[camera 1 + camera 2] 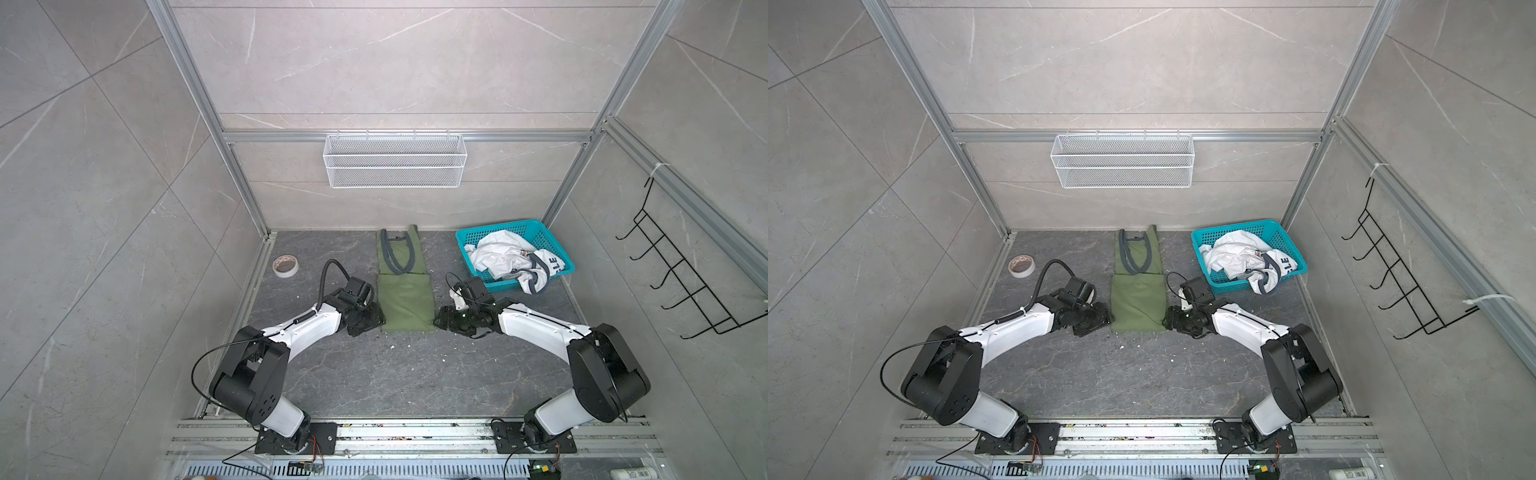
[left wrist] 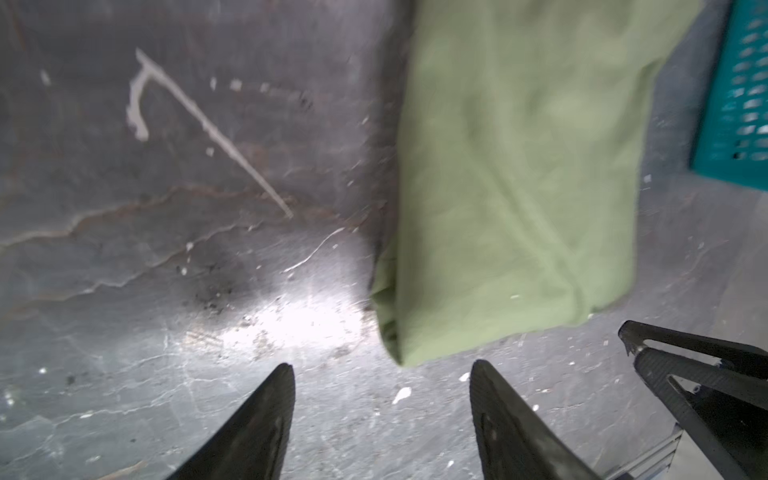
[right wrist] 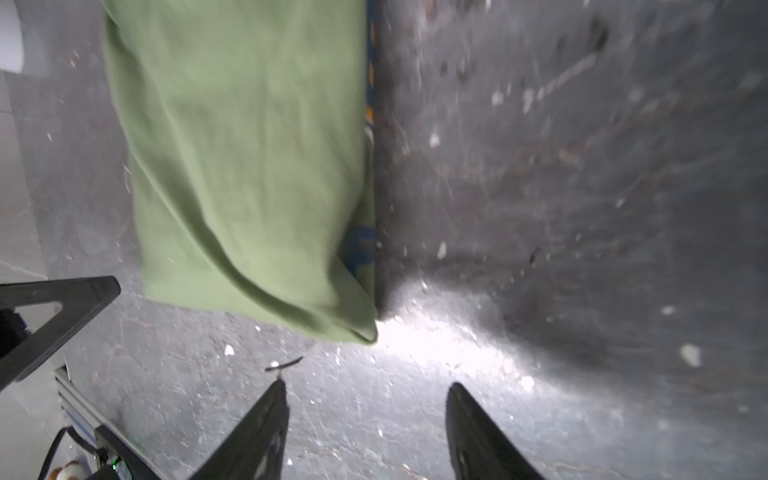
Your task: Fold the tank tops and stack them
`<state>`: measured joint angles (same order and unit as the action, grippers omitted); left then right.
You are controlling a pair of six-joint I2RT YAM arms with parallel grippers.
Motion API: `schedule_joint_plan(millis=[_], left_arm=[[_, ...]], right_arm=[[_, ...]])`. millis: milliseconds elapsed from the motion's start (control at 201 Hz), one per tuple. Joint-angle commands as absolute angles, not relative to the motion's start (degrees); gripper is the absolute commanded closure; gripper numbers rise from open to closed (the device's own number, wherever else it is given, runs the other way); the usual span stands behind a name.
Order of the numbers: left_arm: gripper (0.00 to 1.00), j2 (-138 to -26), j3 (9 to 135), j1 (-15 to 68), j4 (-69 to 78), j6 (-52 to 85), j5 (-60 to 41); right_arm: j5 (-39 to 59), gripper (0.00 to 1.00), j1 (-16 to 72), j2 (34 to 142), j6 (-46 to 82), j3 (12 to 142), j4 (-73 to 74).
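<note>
dark grey stone tabletop (image 1: 395, 382) inside a tiled cell carries the olive tank top (image 1: 405, 299) at its middle, a long narrow strip whose near part looks doubled over. the white tank top (image 1: 507, 259) lies crumpled in the teal basket (image 1: 494, 233), spilling over its near rim. left gripper (image 2: 382, 363) and right gripper (image 3: 368, 383) flank the near fold, jaws apart, holding nothing. the cloth looks light, limp and apt to slide; pinching both near corners through every layer seems the surest hold

At my ten o'clock a tape roll (image 1: 285, 265) lies on the dark table (image 1: 395, 374). My teal basket (image 1: 490, 235) sits at one o'clock. A white wire basket (image 1: 395, 176) hangs at twelve, and a black hook rack (image 1: 685, 262) at three.
</note>
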<state>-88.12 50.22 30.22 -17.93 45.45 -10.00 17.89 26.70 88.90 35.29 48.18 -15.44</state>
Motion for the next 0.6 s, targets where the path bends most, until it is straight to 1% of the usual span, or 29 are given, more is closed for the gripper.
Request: schedule_joint_plan(millis=[0, 189, 373, 597], left_arm=[[0.33, -88.50, 49.29, 30.15, -8.47, 47.87, -13.84], [0.38, -91.88, 48.60, 30.60, -4.90, 49.09, -14.88], [0.44, -94.50, 48.38, 30.88, -4.74, 49.90, -14.75], [0.55, -96.48, 47.66, 31.45, -4.24, 50.85, -15.12]], right_arm=[[21.17, 0.40, 26.74, 89.76, 37.68, 46.31, -7.42], [22.12, 0.45, 26.74, 93.96, 38.71, 45.68, -3.25], [22.19, 0.50, 26.77, 96.59, 39.05, 45.79, -1.55], [24.01, 0.61, 26.81, 99.03, 40.40, 45.36, 0.30]])
